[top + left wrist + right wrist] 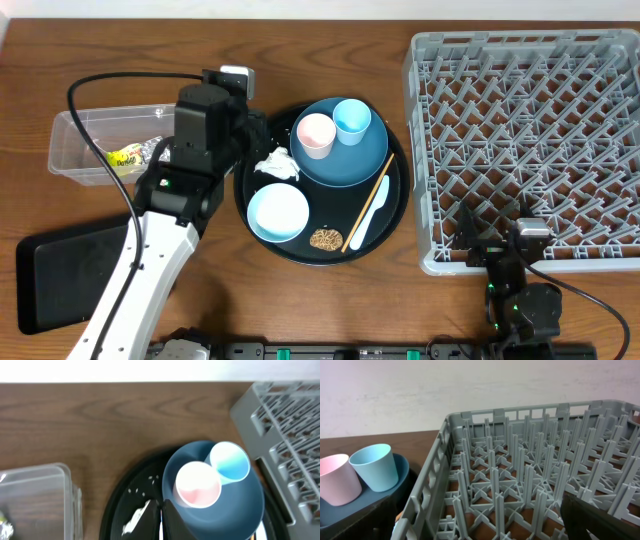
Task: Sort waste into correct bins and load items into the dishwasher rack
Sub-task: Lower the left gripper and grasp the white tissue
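Note:
A black round tray (400, 215) holds a blue plate (345, 165) with a pink cup (316, 135) and a blue cup (352, 121), a light blue bowl (277, 213), a crumpled white napkin (278, 165), a chopstick (372, 195), a white spoon (368, 222) and a brown scrap (324, 239). My left gripper (262, 138) is shut and empty above the tray's left rim. In the left wrist view its tips (161, 519) sit between the napkin (134, 519) and the plate (235, 510). My right gripper (480, 527) is open and empty at the near-left corner of the grey dishwasher rack (530, 130).
A clear bin (70, 150) at the left holds a yellow wrapper (125, 156) and foil (152, 150). A black bin (60, 280) lies at the front left. The rack (520, 450) has no items in it. The left arm's cable loops over the clear bin.

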Available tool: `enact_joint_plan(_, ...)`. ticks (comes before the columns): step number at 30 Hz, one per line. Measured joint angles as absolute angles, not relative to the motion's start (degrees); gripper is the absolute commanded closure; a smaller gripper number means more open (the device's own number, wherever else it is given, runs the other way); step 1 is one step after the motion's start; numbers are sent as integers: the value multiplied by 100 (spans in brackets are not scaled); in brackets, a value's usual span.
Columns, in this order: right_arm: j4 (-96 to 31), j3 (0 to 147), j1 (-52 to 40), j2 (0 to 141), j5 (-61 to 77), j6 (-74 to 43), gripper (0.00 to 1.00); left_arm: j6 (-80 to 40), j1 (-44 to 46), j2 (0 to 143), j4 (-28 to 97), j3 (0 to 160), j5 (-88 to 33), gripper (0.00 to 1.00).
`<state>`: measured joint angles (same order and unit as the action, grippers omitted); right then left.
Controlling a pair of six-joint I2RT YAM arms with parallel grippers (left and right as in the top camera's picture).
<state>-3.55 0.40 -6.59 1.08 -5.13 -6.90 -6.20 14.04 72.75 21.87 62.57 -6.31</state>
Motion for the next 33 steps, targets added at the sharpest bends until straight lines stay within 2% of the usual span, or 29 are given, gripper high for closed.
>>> enact_joint_plan(1, -355, 40, -659, 108, -513, -690, 1, -613, 1404, 7343, 2250, 6257, -611, 74)
enact_joint_plan(2, -355, 40, -659, 108, -515, -690, 1, -591, 1404, 7443, 2303, 6257, -600, 52)
enact_joint_plan(3, -355, 40, -659, 108, -515, -690, 1, -604, 1404, 7570, 2351, 6257, -598, 40)
enact_joint_plan(5, -355, 40, -659, 108, -513, -690, 1, -642, 1404, 7902, 2436, 6257, -598, 26)
enact_joint_plan(6, -355, 40, -659, 108, -513, -690, 1, -613, 1404, 8130, 2473, 6257, -598, 23)
enact_joint_plan(17, -355, 40, -659, 108, -513, -690, 1, -272, 1404, 9915, 2598, 6257, -825, 23)
enact_joint_plan(33, -355, 40, -659, 108, -513, -690, 1, -49, 1404, 10169, 2303, 6257, -910, 22)
